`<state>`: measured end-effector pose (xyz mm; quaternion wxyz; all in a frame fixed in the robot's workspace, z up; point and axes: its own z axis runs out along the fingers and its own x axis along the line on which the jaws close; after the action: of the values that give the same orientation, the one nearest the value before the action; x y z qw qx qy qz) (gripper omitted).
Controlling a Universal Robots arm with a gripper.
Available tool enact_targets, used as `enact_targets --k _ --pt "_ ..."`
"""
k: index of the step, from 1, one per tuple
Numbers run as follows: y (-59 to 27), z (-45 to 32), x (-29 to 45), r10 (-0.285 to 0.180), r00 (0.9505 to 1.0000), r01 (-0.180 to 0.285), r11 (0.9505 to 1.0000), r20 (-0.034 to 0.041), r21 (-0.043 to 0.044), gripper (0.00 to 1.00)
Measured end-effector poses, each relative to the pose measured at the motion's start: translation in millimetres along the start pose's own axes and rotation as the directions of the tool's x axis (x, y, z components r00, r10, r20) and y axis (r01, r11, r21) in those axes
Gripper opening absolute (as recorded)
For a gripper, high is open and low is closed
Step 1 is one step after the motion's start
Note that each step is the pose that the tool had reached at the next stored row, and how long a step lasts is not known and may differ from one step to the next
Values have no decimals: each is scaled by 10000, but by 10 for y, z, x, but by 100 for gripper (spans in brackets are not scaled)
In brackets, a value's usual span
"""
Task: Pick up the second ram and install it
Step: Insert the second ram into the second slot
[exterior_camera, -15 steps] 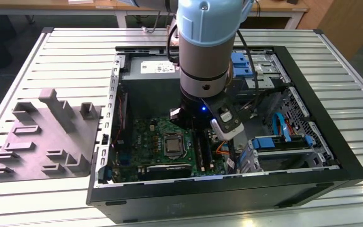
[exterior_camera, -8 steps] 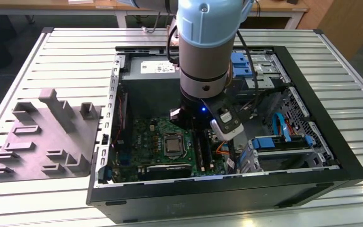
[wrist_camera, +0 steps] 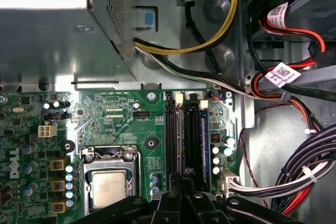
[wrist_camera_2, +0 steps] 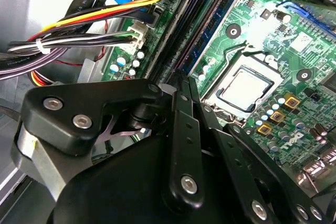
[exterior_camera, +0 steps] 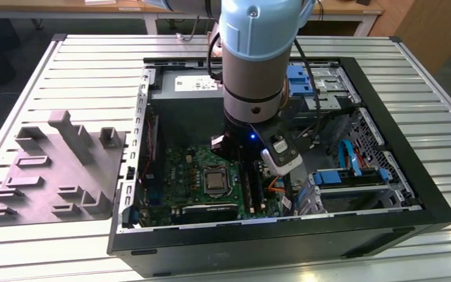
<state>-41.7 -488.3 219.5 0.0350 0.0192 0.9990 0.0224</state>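
Second ram (wrist_camera: 203, 142) stands seated in a motherboard (wrist_camera: 121, 116) slot near the tool (wrist_camera: 184, 181).

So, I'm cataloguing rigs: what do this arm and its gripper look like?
A thick silver-grey cylindrical arm with a pale blue cap, a small blue light near its dark wrist, a white boxy module and black cables alongside. The gripper is black, jointed, with silver screws.
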Motion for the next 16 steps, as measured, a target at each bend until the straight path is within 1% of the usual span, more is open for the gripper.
enact_targets --k 16 --pt "-1 29 2 1 10000 -1 10000 0 -15 11"
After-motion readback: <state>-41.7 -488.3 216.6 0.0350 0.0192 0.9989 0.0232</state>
